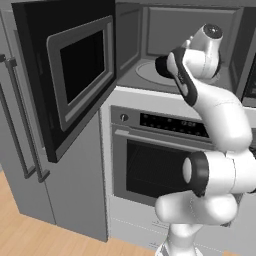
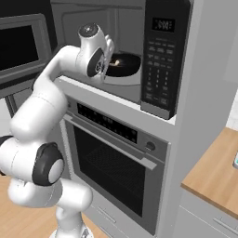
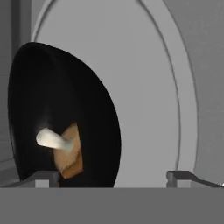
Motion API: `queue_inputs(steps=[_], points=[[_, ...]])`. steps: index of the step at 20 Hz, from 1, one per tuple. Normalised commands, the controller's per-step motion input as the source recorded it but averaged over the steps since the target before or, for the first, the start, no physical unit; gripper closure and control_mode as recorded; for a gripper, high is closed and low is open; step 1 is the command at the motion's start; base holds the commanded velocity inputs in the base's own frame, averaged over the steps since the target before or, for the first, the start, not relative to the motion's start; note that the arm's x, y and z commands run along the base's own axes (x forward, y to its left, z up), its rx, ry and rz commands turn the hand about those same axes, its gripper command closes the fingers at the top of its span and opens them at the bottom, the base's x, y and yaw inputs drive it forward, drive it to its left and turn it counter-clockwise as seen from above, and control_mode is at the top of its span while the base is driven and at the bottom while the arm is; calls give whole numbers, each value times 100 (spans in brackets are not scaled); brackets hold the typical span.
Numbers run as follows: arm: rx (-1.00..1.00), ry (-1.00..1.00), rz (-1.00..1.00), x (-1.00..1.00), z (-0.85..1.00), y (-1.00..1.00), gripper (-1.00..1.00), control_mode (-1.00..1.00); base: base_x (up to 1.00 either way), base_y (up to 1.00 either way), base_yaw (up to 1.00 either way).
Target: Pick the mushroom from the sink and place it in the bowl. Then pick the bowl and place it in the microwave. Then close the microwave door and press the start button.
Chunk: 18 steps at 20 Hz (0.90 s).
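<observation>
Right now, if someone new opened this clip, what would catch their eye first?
The white arm reaching into the open microwave above the oven. Inside, the black bowl sits on the round turntable with the small mushroom in it, and the pincer stands open at the bowl's rim. The microwave door hangs wide open at the left.

The left base view is looking forward from behind the arm at the microwave point(image 1: 175, 55); the right base view is facing it (same cavity) from the other side. The hand view is sitting close over the turntable point(image 3: 148, 87).
</observation>
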Motion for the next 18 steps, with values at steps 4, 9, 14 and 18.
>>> queue_inputs(steps=[4,9,14,18], points=[[0,-16,2,-93,6,11,-100,-100,0,0,0],[0,-25,1,-100,24,40,-100,-100,0,0,0],[-4,-32,0,-100,7,55,-100,-100,0,0,0],[-5,-43,-1,-100,0,59,-100,-100,0,0,0]])
